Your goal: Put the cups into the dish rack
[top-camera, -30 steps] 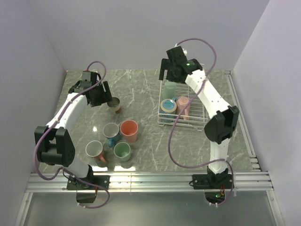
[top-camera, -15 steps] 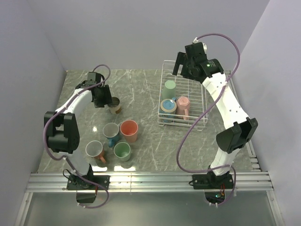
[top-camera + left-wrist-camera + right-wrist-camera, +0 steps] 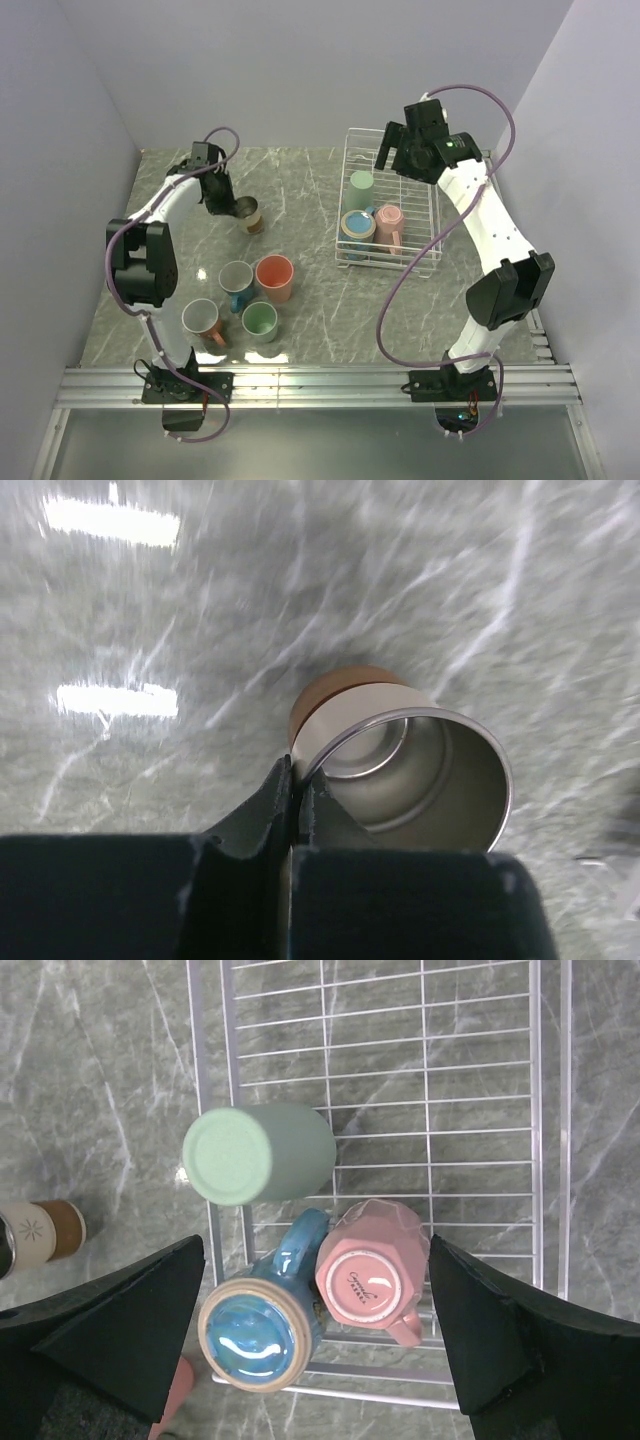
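Pinching the metallic cup point(image 3: 251, 215) upper left of centre in the overhead view, the left gripper point(image 3: 228, 203) is moving low over the desk point(image 3: 300, 190), while four other cups point(image 3: 274, 277) are standing clustered lower left and the right gripper point(image 3: 393, 152) is hovering above the dish rack point(image 3: 420, 195) at upper right. In the left wrist view the jaws are clenching the left side of that cup's rim at frame centre. In the right wrist view the jaws are standing wide apart, released, over a green cup point(image 3: 260, 1153), a blue cup point(image 3: 255, 1335) and a pink cup point(image 3: 365, 1280) sitting in the rack's lower-left part.
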Available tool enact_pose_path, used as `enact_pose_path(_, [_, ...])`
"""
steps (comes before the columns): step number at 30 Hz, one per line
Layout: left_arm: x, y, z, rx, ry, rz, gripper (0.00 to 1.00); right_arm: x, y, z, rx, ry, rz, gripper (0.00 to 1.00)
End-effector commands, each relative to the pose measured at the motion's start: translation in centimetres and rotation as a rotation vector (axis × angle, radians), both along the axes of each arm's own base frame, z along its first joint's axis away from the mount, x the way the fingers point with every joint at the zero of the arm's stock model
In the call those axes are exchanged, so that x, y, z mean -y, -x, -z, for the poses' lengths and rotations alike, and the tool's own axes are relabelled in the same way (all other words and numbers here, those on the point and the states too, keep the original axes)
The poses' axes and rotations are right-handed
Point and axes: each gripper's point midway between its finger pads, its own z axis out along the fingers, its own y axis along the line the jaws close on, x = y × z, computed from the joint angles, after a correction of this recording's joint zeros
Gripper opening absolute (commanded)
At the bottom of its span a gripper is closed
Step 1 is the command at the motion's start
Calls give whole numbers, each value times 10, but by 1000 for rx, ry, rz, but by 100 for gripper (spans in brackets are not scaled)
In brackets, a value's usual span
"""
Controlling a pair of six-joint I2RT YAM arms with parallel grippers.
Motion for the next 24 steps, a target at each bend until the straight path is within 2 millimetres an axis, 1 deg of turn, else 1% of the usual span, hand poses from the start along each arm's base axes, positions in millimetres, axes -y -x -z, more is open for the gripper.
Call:
enact_pose_path(1, [8,-26,-60,148,64,12,0,-1,0,-49,130,-105,-24,100])
enact_pose_path(2, [17,-31,-77,182,114,26,0,-10,-1,-57,153,-162,-75,100])
enact_pose_path(3, [23,-33,-93,220,148,41,0,-16,2,-65,173,-198,-104,100])
enact_pose_path(4, [29,-39,-108,271,183,57,0,-20,1,-69,188,-231,-123,100])
enact_pose_path(5, [37,-42,-122,303,235,63,0,-31,5,-74,183,-298,-185,100])
enact_pose_path(6, [50,-38,-141,334,310,106,0,-40,7,-78,184,-351,-219,100])
enact_pose_path(7, [61,-43,-162,402,371,144,0,-49,11,-79,174,-406,-266,100])
enact_pose_path(8, [69,-42,-172,414,443,144,0,-59,9,-88,200,-461,-313,100])
enact_pose_path(9, [77,-37,-188,447,503,165,0,-75,21,-86,151,-575,-391,100])
enact_pose_path(10, [91,-29,-205,475,597,224,0,-83,25,-90,146,-634,-427,100])
enact_pose_path(11, [98,-30,-215,514,693,209,0,-91,21,-102,195,-691,-473,100])
enact_pose_path(12, [103,-23,-234,550,752,229,0,-101,33,-97,127,-803,-505,100])
enact_pose_path(13, [110,-15,-238,549,817,266,0,-108,30,-111,186,-847,-550,100])
enact_pose_path(14, [116,-11,-261,588,898,288,0,-111,31,-113,186,-889,-566,100])
enact_pose_path(15, [120,-7,-270,593,939,313,0,-116,33,-106,128,-976,-539,100])
enact_pose_path(16, [126,3,-278,552,1015,333,0,-122,36,-124,196,-1022,-619,100])
enact_pose_path(17, [130,7,-296,615,1047,390,0,-124,37,-128,202,-1066,-630,100])
enact_pose_path(18, [132,12,-305,625,1081,409,0,-127,38,-122,141,-1156,-596,100])
enact_pose_path(19, [134,17,-306,628,1118,425,0,-132,42,-128,146,-1195,-626,100])
enact_pose_path(20, [137,25,-315,597,1191,421,0,-134,44,-144,221,-1223,-682,100])
enact_pose_path(21, [139,34,-330,669,1225,482,0,-137,42,-144,188,-1276,-671,100])
enact_pose_path(22, [141,37,-330,657,1259,488,0,-143,47,-153,214,-1291,-717,100])
enact_pose_path(23, [143,42,-335,615,1318,480,0,-146,47,-155,213,-1300,-730,100])
enact_pose_path(24, [145,45,-339,633,1339,501,0,-150,47,-161,217,-1305,-748,100])
